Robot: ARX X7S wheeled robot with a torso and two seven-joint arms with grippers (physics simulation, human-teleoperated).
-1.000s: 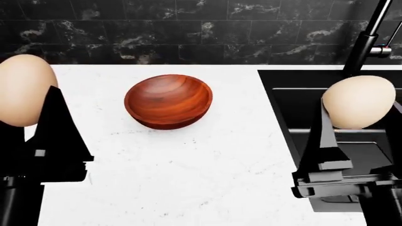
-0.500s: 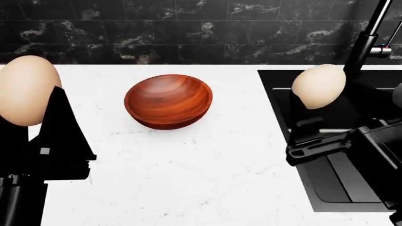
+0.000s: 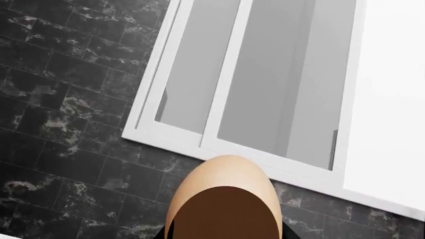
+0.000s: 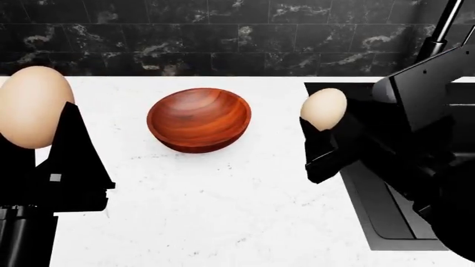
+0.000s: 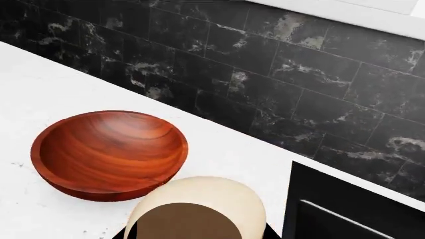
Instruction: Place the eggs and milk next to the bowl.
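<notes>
**Right egg at the desk edge, bowl is next**

Right claw (image 4: 324, 129) is clamped on a smooth pale-tan oval egg (image 4: 323, 108), held high above the white speckled desk (image 4: 222, 211). The round reddish-brown wooden bowl (image 4: 199, 119) sits on the desk off that claw's left side, well apart. The black sink basin (image 4: 386, 222) lies under and behind the arm.

Left claw (image 4: 33, 150) grips a second pale-tan egg (image 4: 33, 107), also raised. The bowl is off to this claw's right, apart from it. Left wrist view shows only this egg's tip against dark tile and a white window frame.

Milk carton: not in any view.

My read of the step: carry the right egg over and set it beside the bowl.

- Get fully clear of the sink edge before descending.
- Aim for bare desk just beside the bowl's near rim, not over the bowl.
- Come down slowly until the shell touches, then release; a dropped egg will likely roll.
- Keep the left claw parked so the arms don't cross.
</notes>
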